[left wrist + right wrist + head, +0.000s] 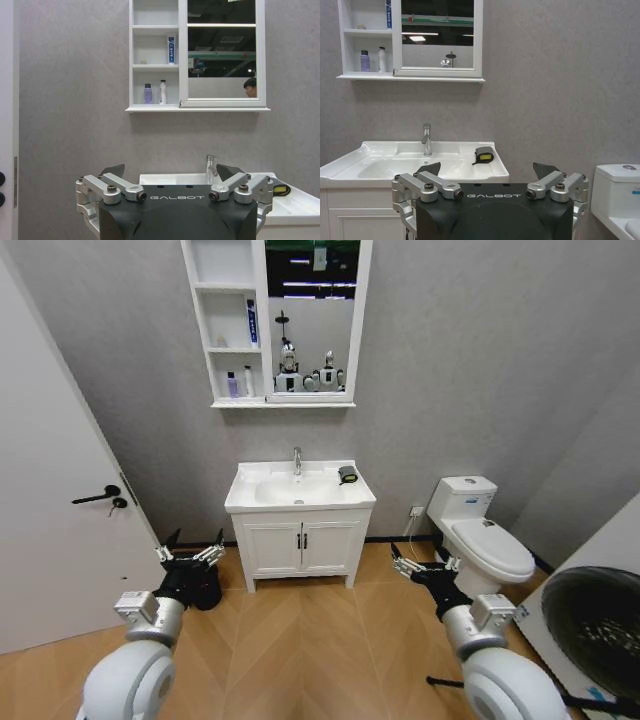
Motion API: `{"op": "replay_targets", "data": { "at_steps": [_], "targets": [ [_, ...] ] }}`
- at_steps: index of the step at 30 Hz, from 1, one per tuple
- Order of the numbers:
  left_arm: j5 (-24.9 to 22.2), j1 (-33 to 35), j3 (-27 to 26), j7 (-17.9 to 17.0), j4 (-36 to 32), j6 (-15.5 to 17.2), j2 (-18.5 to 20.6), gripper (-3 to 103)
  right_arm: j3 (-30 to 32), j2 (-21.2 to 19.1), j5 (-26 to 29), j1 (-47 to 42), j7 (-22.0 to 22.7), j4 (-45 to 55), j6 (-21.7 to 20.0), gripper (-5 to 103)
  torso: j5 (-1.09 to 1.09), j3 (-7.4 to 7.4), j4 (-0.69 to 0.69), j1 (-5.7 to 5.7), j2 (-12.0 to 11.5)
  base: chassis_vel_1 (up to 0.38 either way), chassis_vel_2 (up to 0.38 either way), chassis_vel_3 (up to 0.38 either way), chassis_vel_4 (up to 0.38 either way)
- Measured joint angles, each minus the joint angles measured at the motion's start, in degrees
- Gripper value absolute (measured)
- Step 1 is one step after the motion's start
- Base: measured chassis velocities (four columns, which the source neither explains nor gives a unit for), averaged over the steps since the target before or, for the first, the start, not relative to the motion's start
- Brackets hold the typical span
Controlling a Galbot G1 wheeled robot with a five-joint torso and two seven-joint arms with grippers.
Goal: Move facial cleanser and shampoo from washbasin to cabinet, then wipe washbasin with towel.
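Bathroom scene as recorded from the head and both wrists. White rectangular ceramic washbasin (pixel 300 490) with chrome tap (pixel 297 460) is mounted on a low white two-door vanity (pixel 300 545) against the grey wall. Small dark folded towel with a yellowish edge (pixel 347 475) is seen lying on the basin's rim at the robot's right, beside the bowl. Tall white three-compartment cabinet (pixel 226 325), joined to a white-framed mirror (pixel 312 315), is fixed to the wall above the basin. In its lowest compartment a small purple bottle (pixel 232 386) and a white bottle (pixel 248 382) stand upright, just beside each other; a blue-and-white tube (pixel 252 322) stands in the middle compartment. Left gripper (pixel 192 552) and right gripper (pixel 422 565) are held low in front of the vanity, well apart from the basin, each with fingers spread and nothing between them. White toilet (pixel 478 535) stands to the right of the vanity.
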Motion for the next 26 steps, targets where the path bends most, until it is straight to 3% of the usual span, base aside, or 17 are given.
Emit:
{"op": "replay_targets", "data": {
  "at_steps": [26],
  "targets": [
    [0.72, -0.12, -0.30, -0.74, 0.11, 0.42, 0.28, 100, 0.04, 0.00, 0.04, 0.00, 0.08, -0.01, -0.04, 100, 0.00, 0.00, 0.00, 0.00, 0.00, 0.000, 0.000, 0.000, 0.000]
  ]
}}
